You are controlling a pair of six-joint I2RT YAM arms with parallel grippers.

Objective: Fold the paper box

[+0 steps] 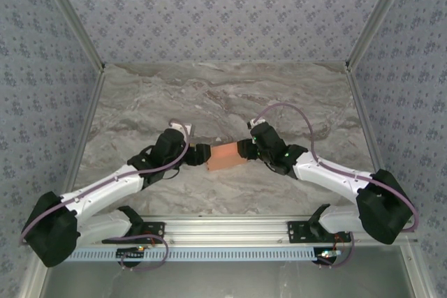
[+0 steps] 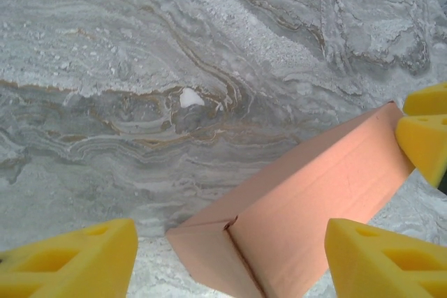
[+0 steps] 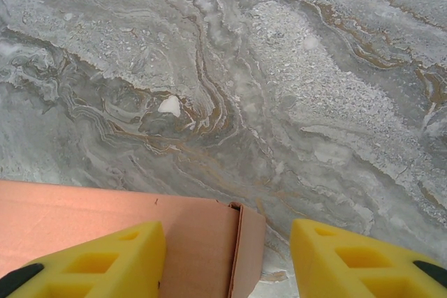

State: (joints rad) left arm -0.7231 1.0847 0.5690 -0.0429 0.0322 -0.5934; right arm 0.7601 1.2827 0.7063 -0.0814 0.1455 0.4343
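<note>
Okay, paper box [image 1: 225, 156]: salmon-orange card, looks already closed into a small flat block. It lies on the marble counter [image 1: 279, 95] with its long side running left to right. At its left end, in the left wrist view, a creased end panel [image 2: 209, 256] meets the top face along a visible seam. At its right end, in the right wrist view, a narrow flap [image 3: 249, 249] stands slightly proud.

Handling, my read:
- Thin card, very light, hollow, so it dents or creases if squeezed on the broad face.
- The counter looks smooth, so the box will likely skate when pushed.
- Best hold is at the short ends or along folded edges, where the card is doubled and stiffer. One side should pin it while the other works.

Left gripper [image 2: 230, 242]: at the box's left end, fingers spread wide. The box corner sits between them, with a clear gap on one side, and nothing is clamped.

Right gripper [image 3: 225, 232]: at the box's right end, only part open. One finger is over the top face, the other is off past the flap, and there is no grip on the box.

A white fleck [image 2: 190, 97] on the counter lies just beyond the box.
</note>
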